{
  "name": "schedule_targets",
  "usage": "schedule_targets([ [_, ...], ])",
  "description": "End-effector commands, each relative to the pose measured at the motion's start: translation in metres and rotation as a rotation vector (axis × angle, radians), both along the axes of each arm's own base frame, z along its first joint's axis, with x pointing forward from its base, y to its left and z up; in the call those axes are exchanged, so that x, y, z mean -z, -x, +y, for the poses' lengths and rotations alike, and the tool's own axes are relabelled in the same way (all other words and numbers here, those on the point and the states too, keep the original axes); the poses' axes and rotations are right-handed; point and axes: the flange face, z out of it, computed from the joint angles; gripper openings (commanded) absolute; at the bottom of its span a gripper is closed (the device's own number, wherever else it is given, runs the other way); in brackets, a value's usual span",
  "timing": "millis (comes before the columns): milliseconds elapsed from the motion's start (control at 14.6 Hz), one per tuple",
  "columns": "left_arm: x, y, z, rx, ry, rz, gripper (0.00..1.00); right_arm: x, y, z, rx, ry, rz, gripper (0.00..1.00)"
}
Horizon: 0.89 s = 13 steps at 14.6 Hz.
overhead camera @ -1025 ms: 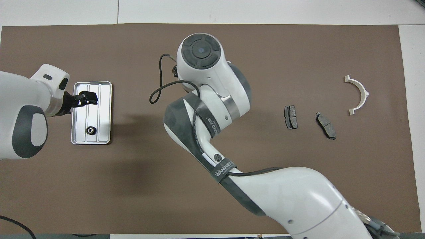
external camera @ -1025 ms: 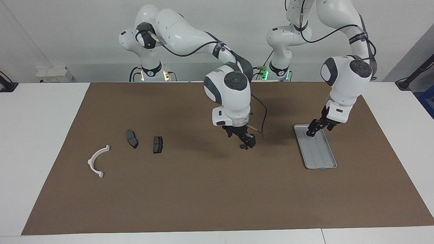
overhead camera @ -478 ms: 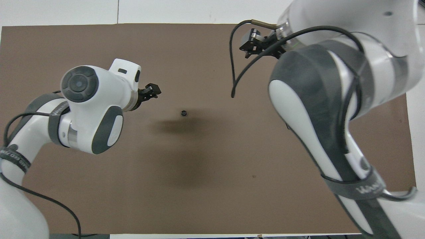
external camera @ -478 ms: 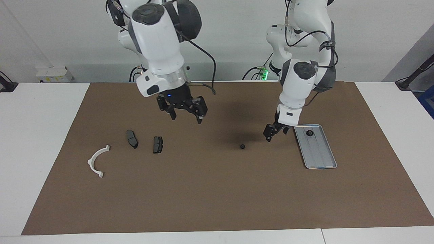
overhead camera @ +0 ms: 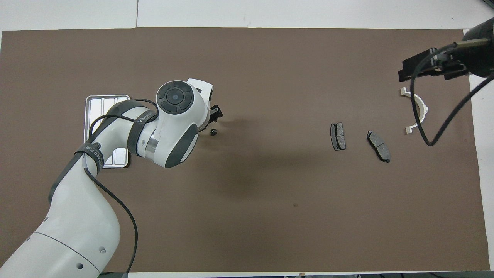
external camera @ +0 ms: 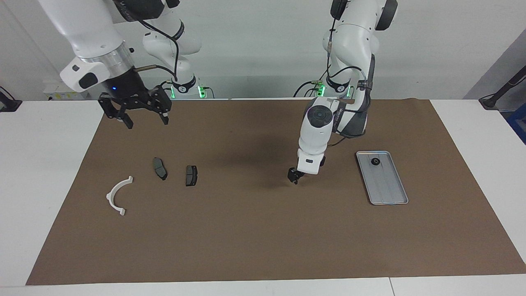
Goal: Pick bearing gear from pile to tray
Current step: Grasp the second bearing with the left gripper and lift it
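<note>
Two glossy white jointed arms with rounded shells are seen, each with dark grey round joint caps marked by concentric rings and dark grey bands printed with pale lettering. Black cables are looped loosely along the links and strapped on. A brushed silver wrist collar, small black grippers and green base lights are also shown.

Bright, even overhead light; soft diffuse shadows on brown mat [external camera: 263, 230]; sharp focus, no glare.
</note>
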Motion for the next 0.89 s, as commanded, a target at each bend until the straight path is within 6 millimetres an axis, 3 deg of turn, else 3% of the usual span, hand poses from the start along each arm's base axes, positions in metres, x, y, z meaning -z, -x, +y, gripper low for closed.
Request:
schedule_targets([
  [0, 0.001, 0.008, 0.000, -0.015, -0.017, -0.016, 0.87, 0.005, 0.026, -0.021, -0.007, 0.008, 0.023, 1.00],
  [273, 0.004, 0.014, -0.018, -0.020, -0.007, -0.025, 0.82, 0.004, 0.051, -0.053, 0.049, 0.020, 0.026, 1.00],
  [683, 0.008, 0.016, -0.023, -0.037, 0.007, -0.042, 0.72, 0.016, 0.051, -0.050, 0.036, 0.089, 0.066, 1.00],
  [820, 0.012, 0.018, -0.022, -0.037, 0.005, -0.038, 0.65, 0.011, 0.054, -0.056, 0.041, 0.098, 0.082, 1.00],
])
